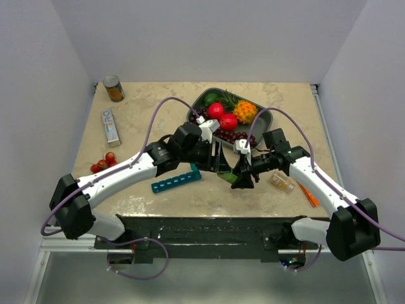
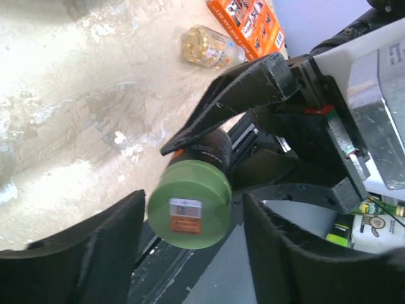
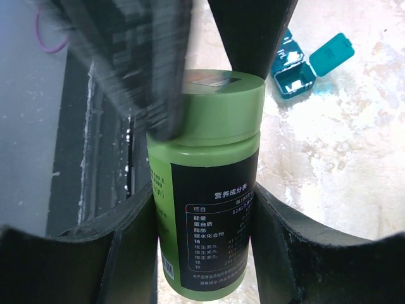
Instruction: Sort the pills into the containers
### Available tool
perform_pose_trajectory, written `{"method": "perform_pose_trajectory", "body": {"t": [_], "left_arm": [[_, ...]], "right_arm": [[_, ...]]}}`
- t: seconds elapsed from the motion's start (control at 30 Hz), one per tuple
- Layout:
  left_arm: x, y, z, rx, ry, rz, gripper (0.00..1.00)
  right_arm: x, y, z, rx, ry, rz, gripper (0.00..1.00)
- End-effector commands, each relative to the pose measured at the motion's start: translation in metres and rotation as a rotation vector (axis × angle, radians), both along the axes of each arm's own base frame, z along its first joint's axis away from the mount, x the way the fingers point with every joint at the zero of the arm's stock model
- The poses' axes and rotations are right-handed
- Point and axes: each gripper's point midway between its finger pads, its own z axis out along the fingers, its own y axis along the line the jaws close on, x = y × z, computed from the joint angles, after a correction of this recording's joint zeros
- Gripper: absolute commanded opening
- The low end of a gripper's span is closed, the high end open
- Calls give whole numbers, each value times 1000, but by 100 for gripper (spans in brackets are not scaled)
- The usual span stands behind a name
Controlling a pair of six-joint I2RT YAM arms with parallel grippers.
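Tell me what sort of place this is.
Likely a robot test cell, not a home: plain white walls box in a table, two robot arms are bolted at its near edge, and props lie about, such as a fruit tray, a can and a blue pill organizer.

Fruit tray, tin can, bunch of tomatoes

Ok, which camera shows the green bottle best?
Right wrist: the green bottle fills the frame, cap and label both visible. Left wrist shows mostly its cap end-on; top external only a small green sliver.
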Motion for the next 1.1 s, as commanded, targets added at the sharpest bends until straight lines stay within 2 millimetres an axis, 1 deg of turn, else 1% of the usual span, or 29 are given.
{"method": "perform_pose_trajectory", "body": {"t": [0.0, 0.03, 0.1, 0.13, 0.2, 0.23, 0.3, 0.33, 0.37, 0.4, 0.43, 0.5, 0.53, 0.57, 0.6, 0.63, 0.67, 0.7, 0.73, 0.8, 0.97, 1.0, 1.07], "left_arm": [[-7, -9, 47, -106, -55, -14, 73], [-7, -7, 53, -114, -79, -20, 80], [-9, -5, 59, -128, -109, -32, 83], [-9, -2, 66, -139, -132, -41, 87], [-12, 0, 72, -164, -153, -64, 91], [-12, 6, 80, -179, -178, -66, 94], [-16, 12, 82, -196, -203, -103, 96], [-15, 20, 88, -204, -245, -106, 96], [-19, 24, 85, -208, -253, -132, 96], [-22, 31, 92, -214, -327, -159, 96], [-21, 38, 85, -201, -353, -165, 96], [-24, 47, 83, -190, -440, -194, 96], [-25, 56, 83, -184, -547, -217, 97], [-24, 60, 82, -175, -607, -220, 97], [-28, 67, 90, -192, -683, -216, 98], [-25, 70, 81, -185, -758, -221, 100], [-21, 75, 77, -167, -794, -195, 100], [-20, 80, 88, -193, -870, -162, 100], [-16, 82, 82, -199, -898, -135, 100], [-17, 83, 83, -214, -959, -141, 100], [-35, 71, 73, -283, -1056, -303, 100], [-38, 69, 66, -287, -1058, -326, 100], [-47, 66, 69, -335, -1095, -378, 100]], "right_arm": [[8, 7, 17, 61, -88, 16, 0], [7, 7, 17, 62, -89, 17, 0], [7, 7, 18, 63, -95, 17, 0], [7, 7, 18, 62, -96, 16, 0], [7, 6, 18, 62, -94, 14, 0], [7, 6, 19, 63, -97, 16, 0], [6, 6, 20, 66, -98, 20, 0], [6, 6, 20, 68, -100, 20, 0], [5, 5, 20, 67, -101, 26, 0], [4, 5, 21, 70, -102, 29, 0], [4, 5, 21, 74, -103, 32, 0], [2, 5, 21, 74, -106, 39, 0], [1, 5, 22, 80, -106, 46, 0], [0, 5, 20, 78, -105, 51, 0], [0, 5, 21, 81, -105, 54, 0], [0, 5, 22, 82, -106, 56, 0], [-1, 5, 22, 85, -108, 63, 0], [-1, 5, 21, 83, -108, 63, 0], [-1, 5, 21, 84, -106, 62, 0], [-1, 4, 21, 83, -105, 63, 0], [-4, 2, 21, 79, -116, 84, 0], [-5, 2, 21, 78, -118, 86, 0], [-5, 2, 21, 79, -120, 89, 0]]}}
